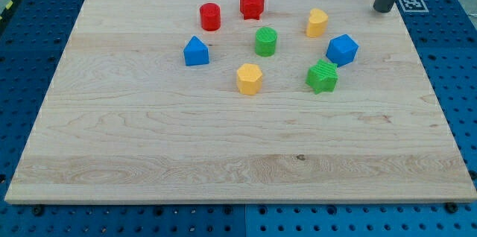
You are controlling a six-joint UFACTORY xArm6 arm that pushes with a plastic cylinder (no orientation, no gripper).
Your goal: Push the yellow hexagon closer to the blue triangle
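The yellow hexagon sits near the middle of the wooden board. The blue triangle lies to its upper left, a short gap away. My tip is at the board's top right corner, far from both blocks and touching none.
A red cylinder and a red star stand near the top. A green cylinder is just above the yellow hexagon. A second yellow block, a blue block and a green star lie to the right.
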